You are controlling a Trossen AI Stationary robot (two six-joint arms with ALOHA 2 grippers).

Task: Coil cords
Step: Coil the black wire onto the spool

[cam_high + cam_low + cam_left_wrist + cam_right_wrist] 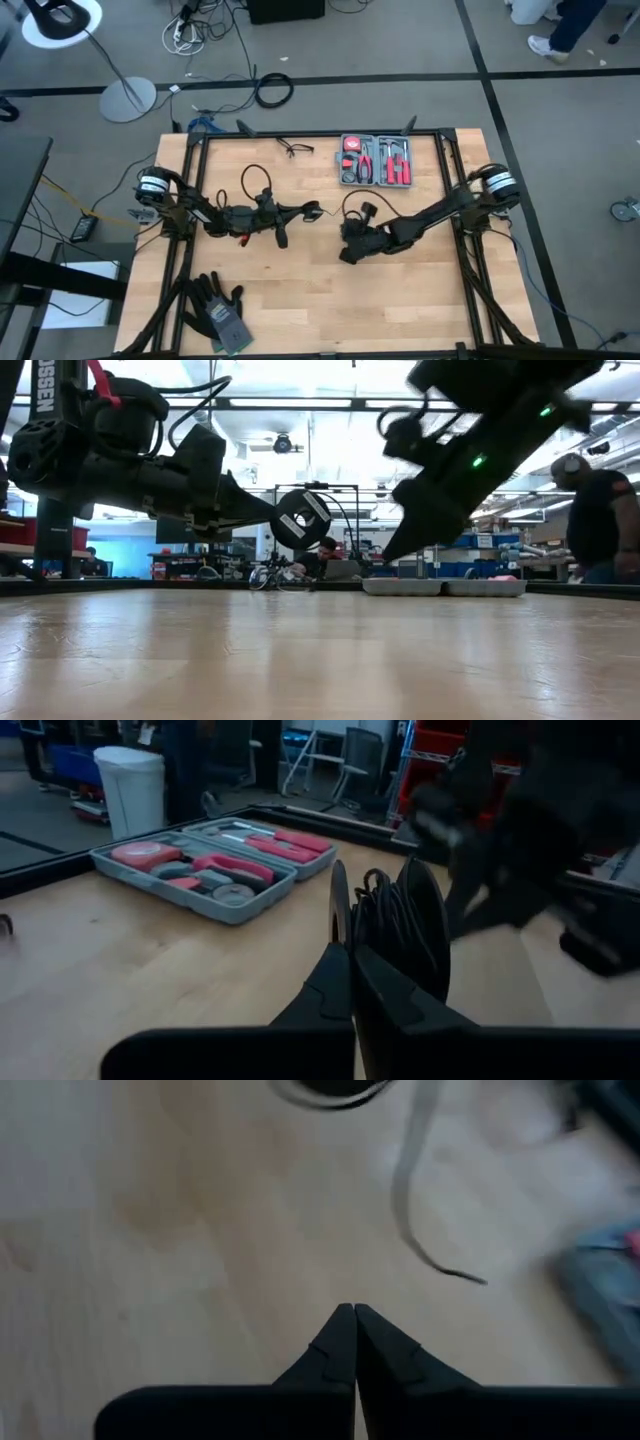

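Left hand point(352, 955) closed tight, tips pinched at the rim of the cords' point(390, 925) black spool, lifted clear of the table point(330, 290) and short of the tool case point(375, 160). Right hand point(353, 1312) likewise closed, holding nothing, tilted down toward the table on the spool's far side from the left arm. Spool standing on edge; judged nearer the left hand, loose strand trailing toward the right.
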